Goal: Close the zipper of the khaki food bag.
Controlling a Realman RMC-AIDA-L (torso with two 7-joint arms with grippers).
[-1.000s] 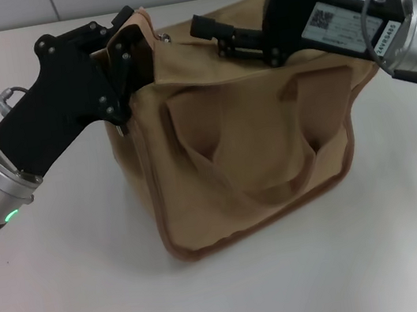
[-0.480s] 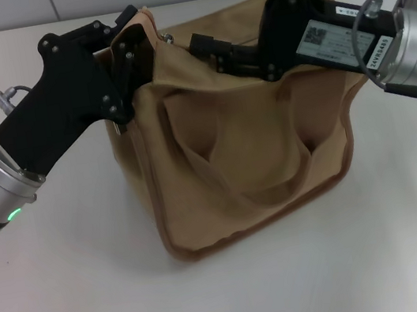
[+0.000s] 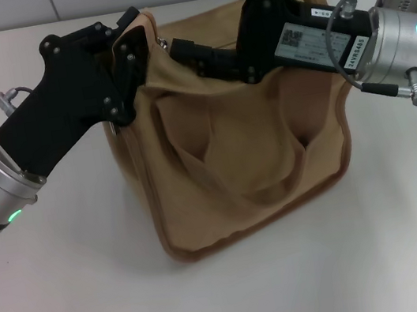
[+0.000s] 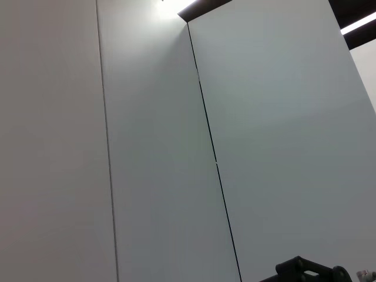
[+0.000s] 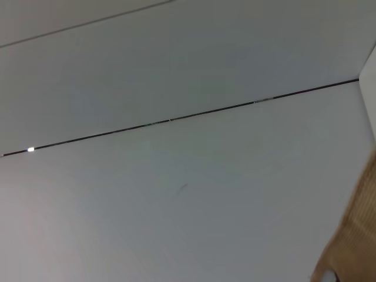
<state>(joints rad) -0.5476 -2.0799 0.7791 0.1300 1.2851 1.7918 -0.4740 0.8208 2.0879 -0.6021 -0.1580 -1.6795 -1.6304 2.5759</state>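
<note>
The khaki food bag (image 3: 247, 149) stands upright on the white table (image 3: 81, 305) where it stood a second ago, while the right gripper (image 3: 177, 13), its fingers spread apart with one above the bag's top and one against it, has travelled leftward along the top edge toward the left gripper (image 3: 130, 45), which stays clenched on the bag's upper left corner. Only the head view shows both arms and the bag; the right wrist view catches just a sliver of tan canvas against white wall panels. The zipper (image 3: 163, 42) shows only as a small silver glint beside the left gripper, the rest hidden behind the right gripper.
</note>
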